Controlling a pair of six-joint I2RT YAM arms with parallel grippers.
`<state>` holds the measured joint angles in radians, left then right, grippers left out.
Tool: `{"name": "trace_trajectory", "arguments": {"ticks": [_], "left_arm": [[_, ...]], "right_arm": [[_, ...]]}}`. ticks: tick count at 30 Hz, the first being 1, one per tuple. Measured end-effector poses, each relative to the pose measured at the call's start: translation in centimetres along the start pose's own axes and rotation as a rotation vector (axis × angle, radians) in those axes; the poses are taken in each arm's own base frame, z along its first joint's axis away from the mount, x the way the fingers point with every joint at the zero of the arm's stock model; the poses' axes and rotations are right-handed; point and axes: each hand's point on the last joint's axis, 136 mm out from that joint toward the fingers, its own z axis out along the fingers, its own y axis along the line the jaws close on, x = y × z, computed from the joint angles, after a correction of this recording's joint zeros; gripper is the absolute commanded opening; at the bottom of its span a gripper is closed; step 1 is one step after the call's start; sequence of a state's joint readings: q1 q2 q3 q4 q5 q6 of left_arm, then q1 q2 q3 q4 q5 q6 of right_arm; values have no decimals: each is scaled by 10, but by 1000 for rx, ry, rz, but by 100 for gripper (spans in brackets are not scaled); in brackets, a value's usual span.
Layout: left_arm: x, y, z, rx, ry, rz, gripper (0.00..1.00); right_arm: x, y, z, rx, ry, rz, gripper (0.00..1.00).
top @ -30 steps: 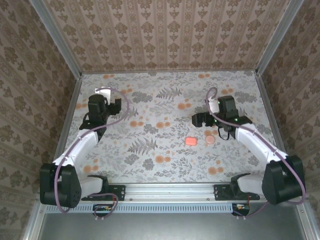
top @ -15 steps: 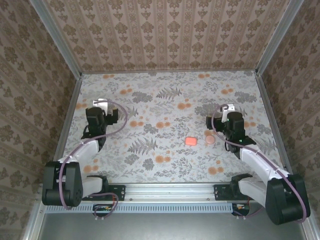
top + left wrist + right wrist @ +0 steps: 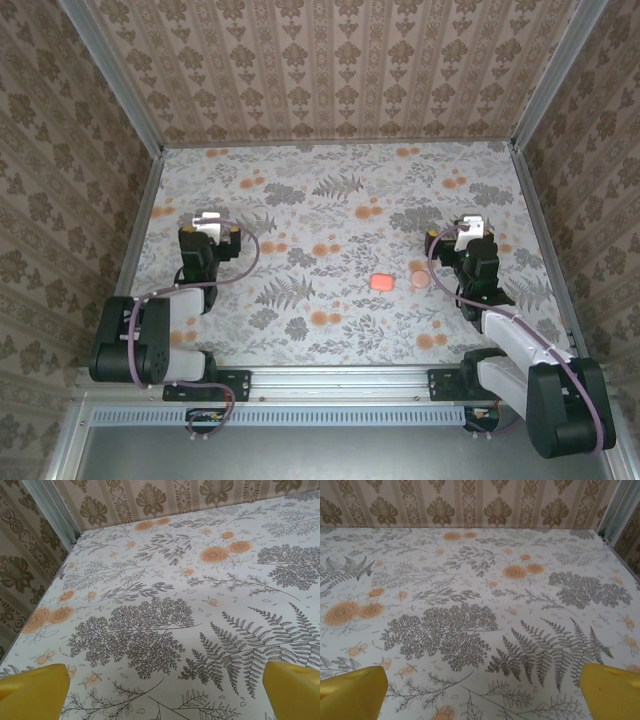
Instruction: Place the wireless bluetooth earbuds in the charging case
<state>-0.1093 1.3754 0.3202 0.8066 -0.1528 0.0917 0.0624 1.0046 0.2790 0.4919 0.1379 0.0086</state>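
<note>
Damask-papered walls (image 3: 330, 70) close in a worktop (image 3: 330, 200) covered in a cloth of grey ferns and orange roses. The charging case (image 3: 381, 282) lies right of centre on it, a small coral-pink rounded rectangle with its long axis running roughly left to right in the overhead view. Whether its lid is up cannot be told at this size, and the earbuds cannot be made out. Just beside it on the right sits a round pale-pink disc (image 3: 420, 279), apart from the case.

The right hand (image 3: 472, 235) is the nearer one. The case lies to its left and a little closer to the arm bases, with the disc between them. The left hand (image 3: 211, 229) is well apart from the case, over the far left of the cloth.

Both hands are spread wide and carry nothing. In each wrist view the yellow fingertips (image 3: 32, 690) (image 3: 350, 690) sit at the bottom corners with bare cloth between them.

A reach from the right would likely have to pass over or around the disc.
</note>
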Motion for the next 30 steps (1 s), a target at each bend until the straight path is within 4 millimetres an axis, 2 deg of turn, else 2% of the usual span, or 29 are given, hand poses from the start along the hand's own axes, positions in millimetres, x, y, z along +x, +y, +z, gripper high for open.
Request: {"name": "trace_trajectory", "arguments": {"ticks": [8, 14, 16, 21, 27, 30], "left_arm": [[31, -2, 14, -18, 39, 8, 100], [11, 21, 26, -77, 14, -45, 100], [11, 25, 27, -87, 17, -56, 100], [15, 24, 27, -82, 33, -60, 100], [15, 24, 27, -81, 33, -64, 100], [15, 24, 27, -81, 33, -65, 100]], "right_arm": [[5, 6, 10, -35, 2, -12, 100], [10, 7, 18, -44, 6, -23, 100], [14, 8, 21, -49, 16, -29, 100], [27, 11, 32, -68, 57, -41, 100], [10, 22, 45, -127, 22, -43, 100], [15, 27, 49, -153, 31, -47, 100]]}}
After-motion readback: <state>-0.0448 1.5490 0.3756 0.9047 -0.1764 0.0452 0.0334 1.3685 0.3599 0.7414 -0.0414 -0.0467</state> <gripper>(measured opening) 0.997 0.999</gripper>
